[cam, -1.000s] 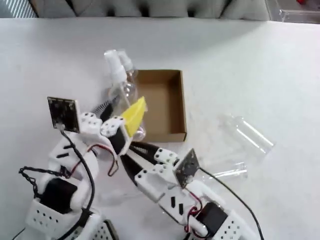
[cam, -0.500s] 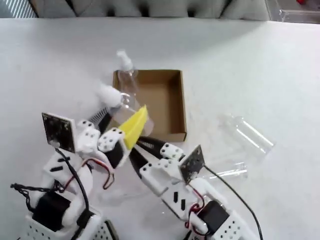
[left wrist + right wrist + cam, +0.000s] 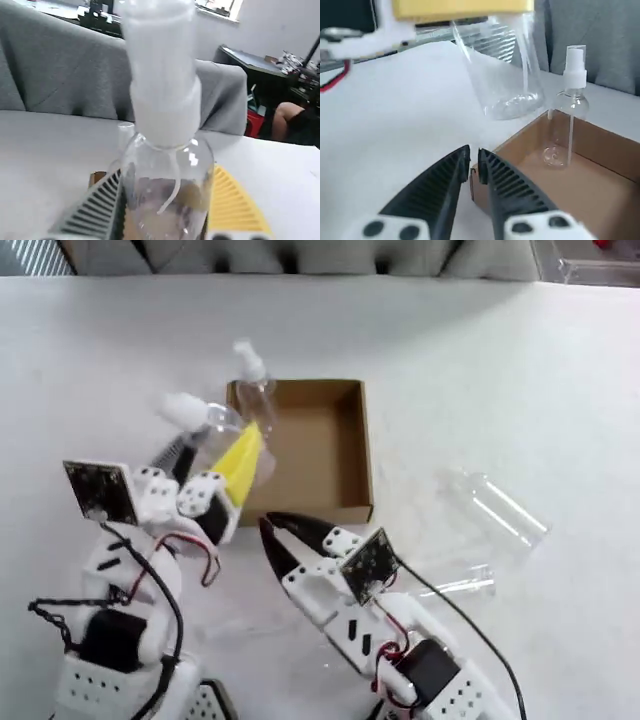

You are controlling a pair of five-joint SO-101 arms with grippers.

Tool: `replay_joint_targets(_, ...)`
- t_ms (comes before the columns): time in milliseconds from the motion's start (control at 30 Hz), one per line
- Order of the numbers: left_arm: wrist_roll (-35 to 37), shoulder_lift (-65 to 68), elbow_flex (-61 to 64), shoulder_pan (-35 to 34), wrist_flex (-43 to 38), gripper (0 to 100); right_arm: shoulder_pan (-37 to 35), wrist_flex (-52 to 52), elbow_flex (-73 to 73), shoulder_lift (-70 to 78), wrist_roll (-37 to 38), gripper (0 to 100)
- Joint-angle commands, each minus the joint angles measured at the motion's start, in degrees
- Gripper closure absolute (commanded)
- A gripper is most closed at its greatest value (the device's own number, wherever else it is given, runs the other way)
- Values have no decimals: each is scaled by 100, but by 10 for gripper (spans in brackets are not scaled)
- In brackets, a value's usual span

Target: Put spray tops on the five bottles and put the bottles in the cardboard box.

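Observation:
My left gripper is shut on a clear bottle with a white spray top, held tilted above the table just left of the cardboard box. In the left wrist view the bottle sits between the grey and yellow fingers. Another topped bottle stands in the box's far left corner, also seen from the right wrist. My right gripper rests shut and empty in front of the box; its black fingertips nearly touch below the held bottle.
Two clear bottles without tops lie on the table to the right of the box, one farther back and one nearer the right arm. A grey sofa edge runs along the far side of the table.
The left arm has swung its bottle leftward, away from over the box, tilting it. The right gripper has stayed about where it was.

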Motion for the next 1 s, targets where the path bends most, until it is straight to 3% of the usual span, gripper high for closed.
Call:
replay_joint_targets(0, -62, 1068, -193, -312, -712, 980, -4, 66, 44, -57, 158, 983)
replay_joint_targets(400, -70, 3011, -9, -620, -2699, 980, 13, 110, 44, -57, 167, 983)
replay_joint_targets(967, -70, 5130, -35, -541, -4176, 980, 13, 101, 44, -57, 167, 983)
